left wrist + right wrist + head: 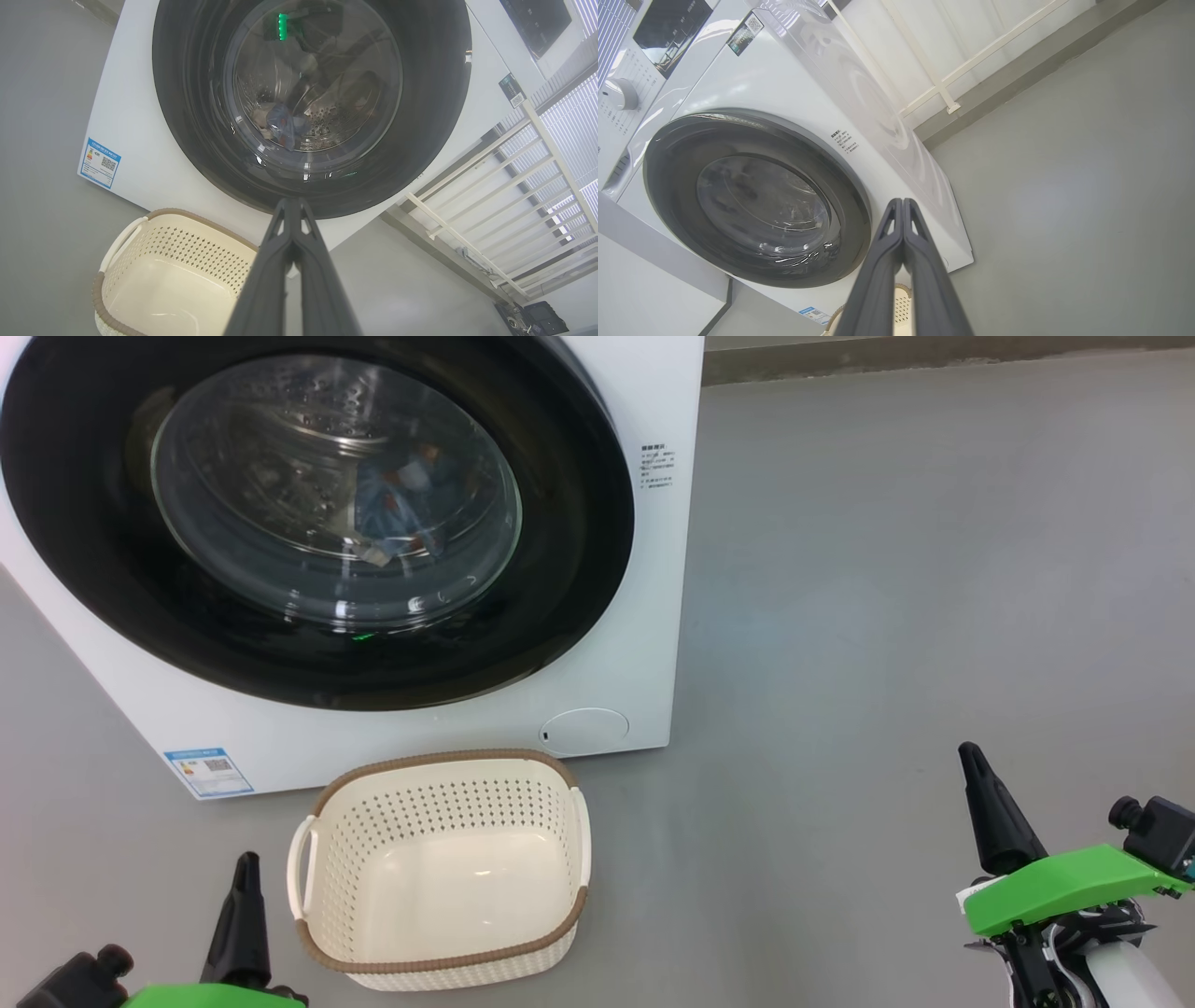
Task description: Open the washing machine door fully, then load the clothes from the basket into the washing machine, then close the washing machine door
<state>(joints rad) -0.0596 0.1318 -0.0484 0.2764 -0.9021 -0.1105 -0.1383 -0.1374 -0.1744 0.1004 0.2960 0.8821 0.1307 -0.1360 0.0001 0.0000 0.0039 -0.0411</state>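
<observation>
The washing machine (644,616) stands at the upper left with its door (93,551) shut flat against the front. Through the glass I see the blue and cream clothes (401,513) lying inside the drum; the left wrist view shows the clothes (280,126) too. The cream basket (448,877) sits on the floor in front of the machine with nothing in it. My left gripper (245,863) is shut, low at the basket's left. My right gripper (966,751) is shut, far off to the right over bare floor. Neither touches anything.
Grey floor (887,616) spreads to the right of the machine. A white railing (490,186) and a low kerb run behind the machine's side. A control panel and dial (621,93) top the machine.
</observation>
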